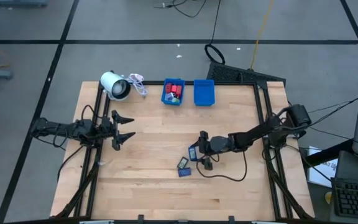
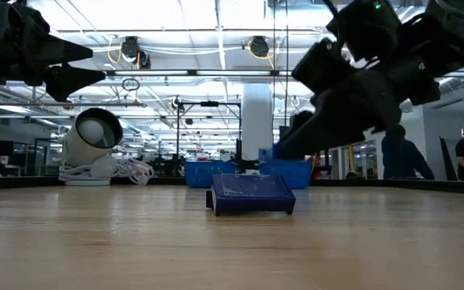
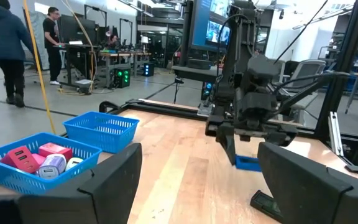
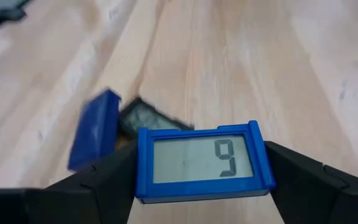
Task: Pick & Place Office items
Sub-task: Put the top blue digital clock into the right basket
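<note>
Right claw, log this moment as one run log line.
right claw: shut on blue timer, lifted | left claw: open, waiting at left | two items left on table

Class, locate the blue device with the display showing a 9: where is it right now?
The blue device is clamped in the right pincer, right of table centre in the high view, beside two small pieces lying on the wood.

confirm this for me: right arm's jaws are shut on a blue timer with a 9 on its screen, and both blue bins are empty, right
One part is wrong. The right gripper does hold the blue timer showing a 9, but only one blue bin is empty. The high view shows the other bin holding red and blue items.
</note>
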